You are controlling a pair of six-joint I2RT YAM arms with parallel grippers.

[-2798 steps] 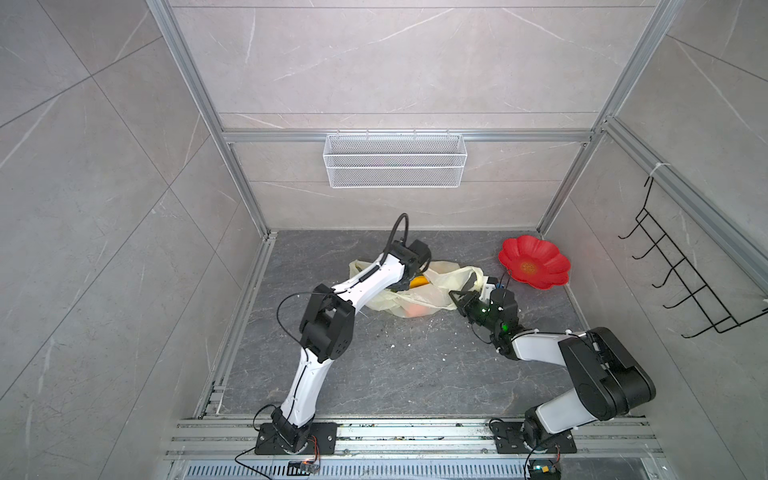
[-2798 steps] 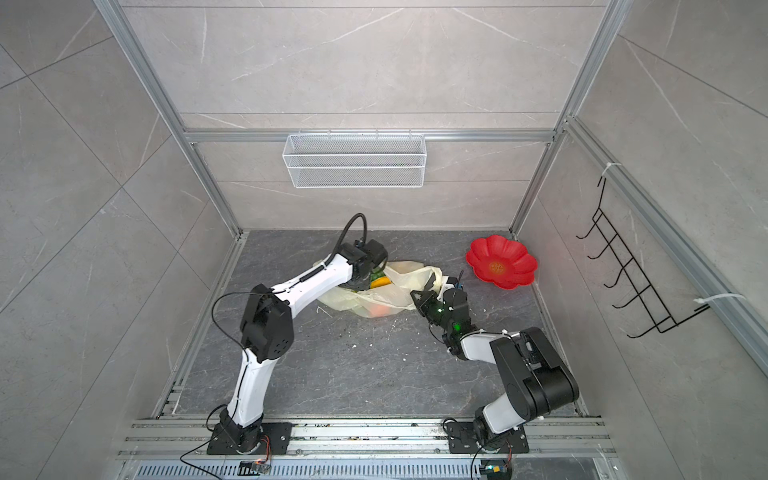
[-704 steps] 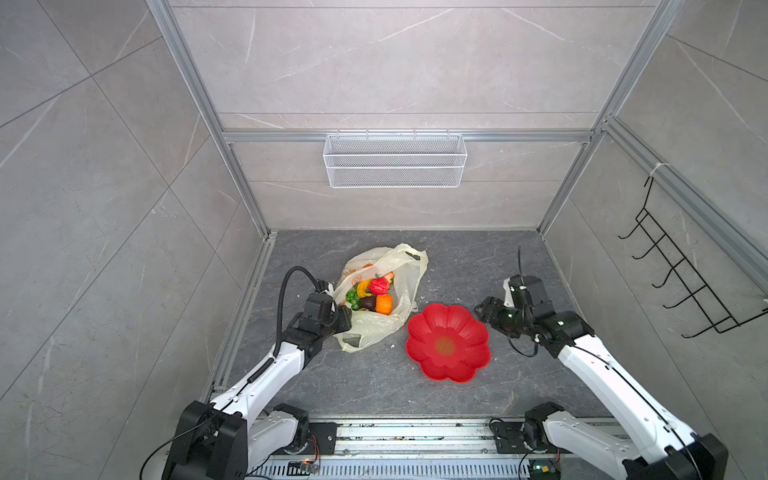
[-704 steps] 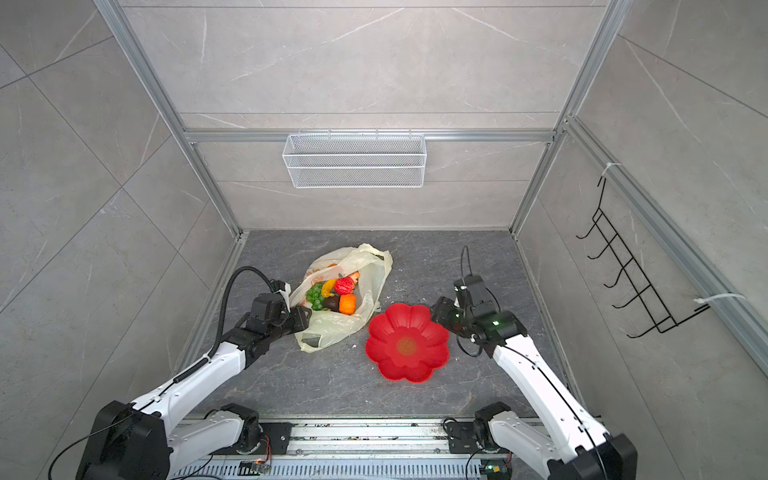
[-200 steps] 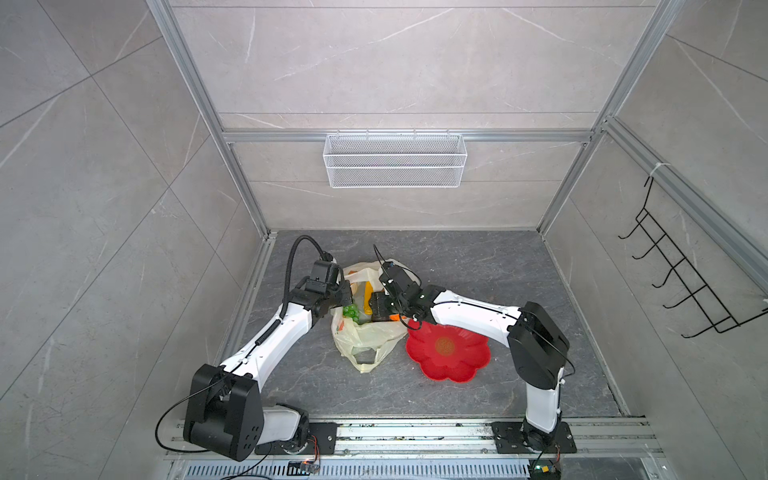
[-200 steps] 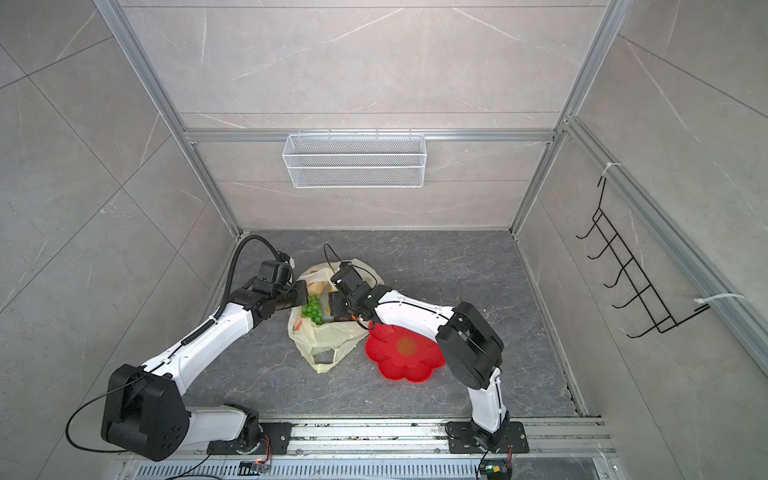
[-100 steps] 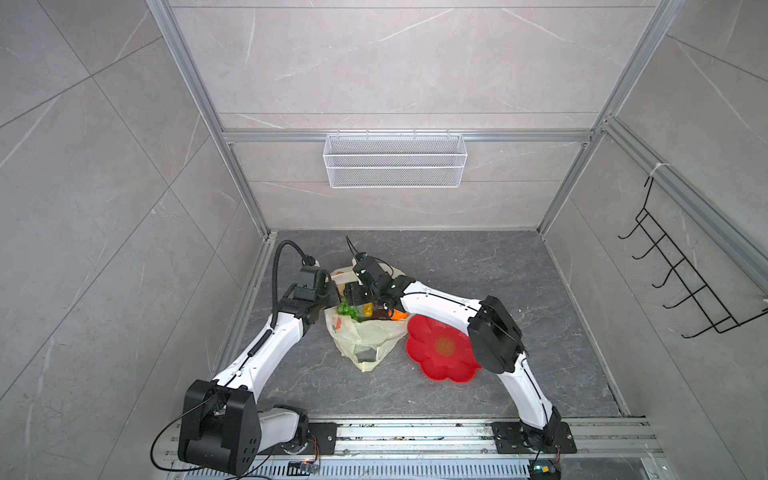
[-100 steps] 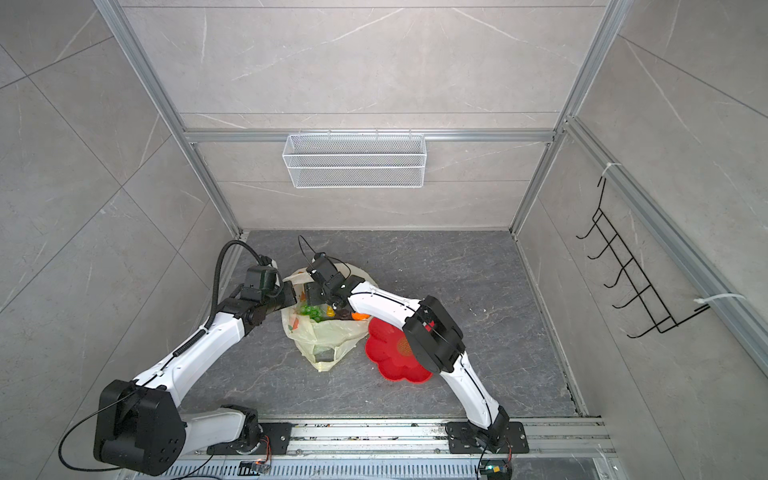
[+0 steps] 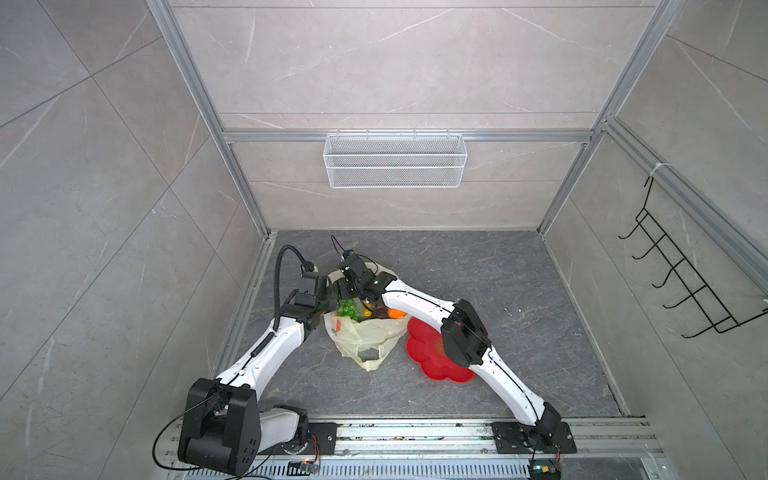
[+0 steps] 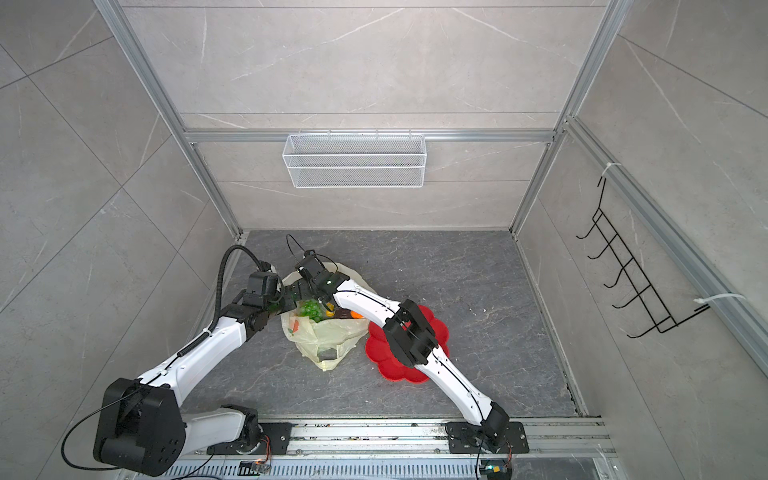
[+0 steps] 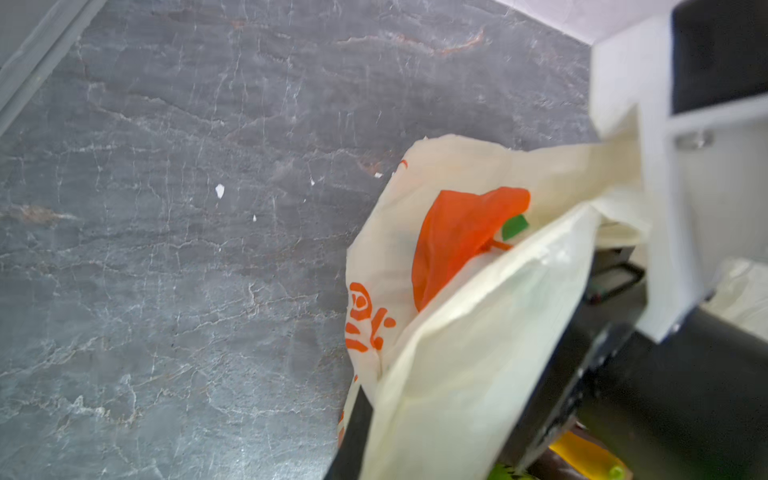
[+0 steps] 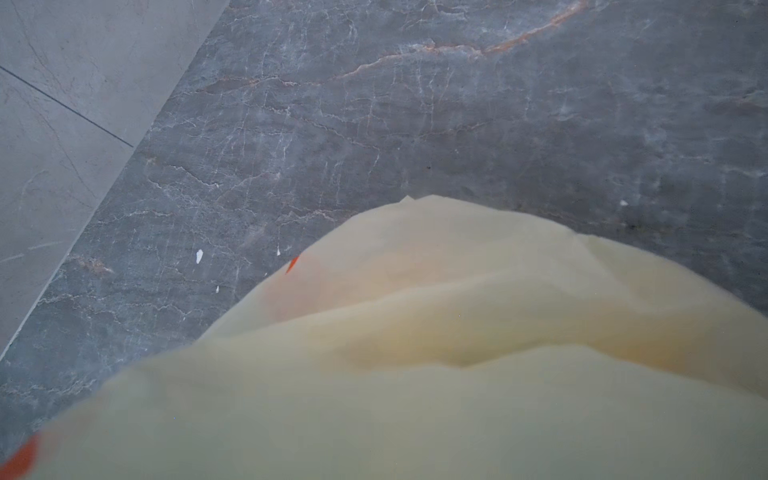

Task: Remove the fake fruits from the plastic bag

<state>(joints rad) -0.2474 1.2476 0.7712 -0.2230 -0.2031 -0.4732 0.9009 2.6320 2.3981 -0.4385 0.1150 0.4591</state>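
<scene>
Where it sags nearest the front rail, the plastic bag is thin, see-through pale yellow, crumpled on the grey floor, with an orange mark printed on its side. A red dish lies just beside it, clear of both grippers. Farther back the bag's mouth gapes right at the fingers, and the fruits sit inside: green grapes closest to the left gripper, then a yellow banana, a dark brown fruit and an orange under the right arm. The left gripper is clamped tight on the bag's rim, film pinched between its fingers. The right gripper hangs over the mouth just beyond; bag film hides its fingers, so I cannot tell how wide they stand.
</scene>
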